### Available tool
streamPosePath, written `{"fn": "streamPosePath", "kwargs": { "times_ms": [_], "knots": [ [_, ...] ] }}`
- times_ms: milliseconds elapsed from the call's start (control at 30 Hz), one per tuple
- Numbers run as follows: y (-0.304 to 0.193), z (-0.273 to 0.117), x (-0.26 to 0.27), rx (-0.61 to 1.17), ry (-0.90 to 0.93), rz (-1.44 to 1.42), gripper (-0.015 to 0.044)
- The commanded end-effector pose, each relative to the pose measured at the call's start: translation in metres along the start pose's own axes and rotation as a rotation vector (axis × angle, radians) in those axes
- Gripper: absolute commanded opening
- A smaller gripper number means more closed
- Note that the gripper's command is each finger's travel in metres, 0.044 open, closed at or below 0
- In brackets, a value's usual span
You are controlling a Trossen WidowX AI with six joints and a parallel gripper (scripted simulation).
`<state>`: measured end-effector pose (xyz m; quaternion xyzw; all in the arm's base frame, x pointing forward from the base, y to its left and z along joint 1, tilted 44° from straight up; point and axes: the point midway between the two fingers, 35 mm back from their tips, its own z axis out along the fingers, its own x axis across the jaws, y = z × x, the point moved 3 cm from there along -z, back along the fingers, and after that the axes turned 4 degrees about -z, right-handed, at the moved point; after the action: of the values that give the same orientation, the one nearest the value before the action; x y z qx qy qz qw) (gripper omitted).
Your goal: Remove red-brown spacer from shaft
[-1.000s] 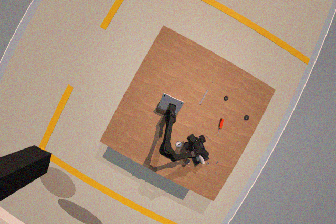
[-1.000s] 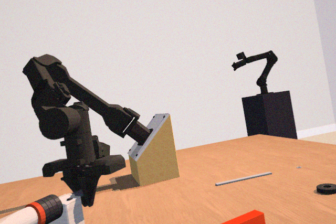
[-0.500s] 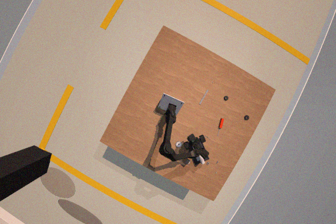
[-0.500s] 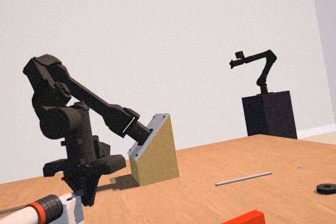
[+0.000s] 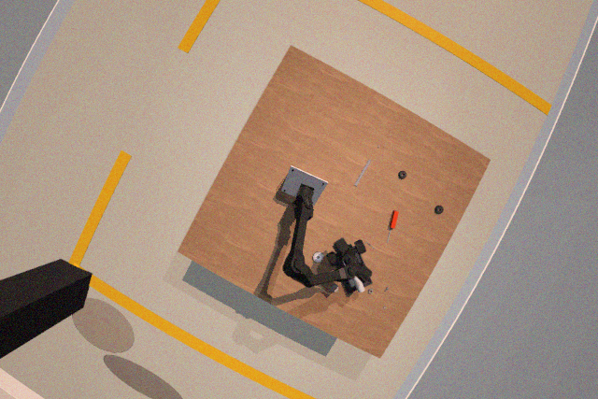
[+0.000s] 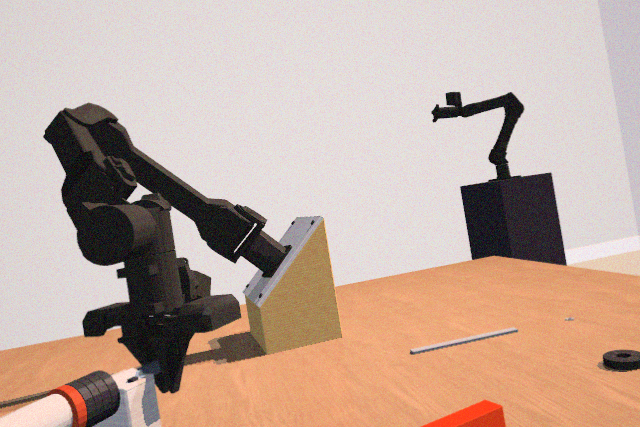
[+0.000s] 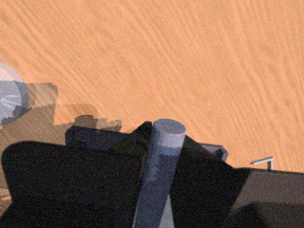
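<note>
Counter: wood-topped (image 5: pixel 290 95) (image 6: pixel 465 298) (image 7: pixel 190 57), bearing the arm and loose workshop pieces.

Arm: black, six-joint (image 5: pixel 298 235) (image 6: pixel 165 179), mounted on a sloping base and reaching down.

Gripper: one (image 5: pixel 354 276) (image 6: pixel 168 388) (image 7: pixel 163 138), pointing downward; fingers narrow and closed on a cylinder, judged to be the shaft (image 7: pixel 159 185). Its round end shows between them in the wrist view. How far it stands out of the housing cannot be told.

White tube: one (image 6: pixel 41 409), with orange band and ribbed black collar, abutting a pale block (image 6: pixel 138 396). Whether this block is the big housing cannot be settled.

Red-brown spacer: not identifiable; whether it is still on the shaft or dropped cannot be told.

Likely faults: an overlong pull, with the spacers masked by the gripper, could release a second one; too short a pull would leave the wanted spacer hanging. A tilted pull could bind the shaft or rub a spacer along with it. On the return, sideways drift could jam the shaft at the bore, and early opening would leave it part-seated.

Sundries: red-handled screwdriver (image 5: pixel 394 219) (image 6: pixel 475 414); thin grey rod (image 5: pixel 363 172) (image 6: pixel 465 341); pale disc (image 5: pixel 315 260) (image 7: pixel 11 100) beside the gripper; two black rings (image 5: pixel 399 175) (image 6: pixel 615 363), well apart from the work.
</note>
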<state>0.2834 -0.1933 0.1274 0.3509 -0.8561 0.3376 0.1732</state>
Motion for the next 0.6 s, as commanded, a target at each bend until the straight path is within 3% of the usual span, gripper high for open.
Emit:
{"fn": "streamPosePath", "kwargs": {
  "times_ms": [0, 567],
  "knots": [
    [0.0016, 0.0, -0.0003, -0.002, 0.0, 0.001, 0.0],
    [0.0033, 0.0, -0.0004, -0.003, 0.0, 0.001, 0.0]
  ]
}}
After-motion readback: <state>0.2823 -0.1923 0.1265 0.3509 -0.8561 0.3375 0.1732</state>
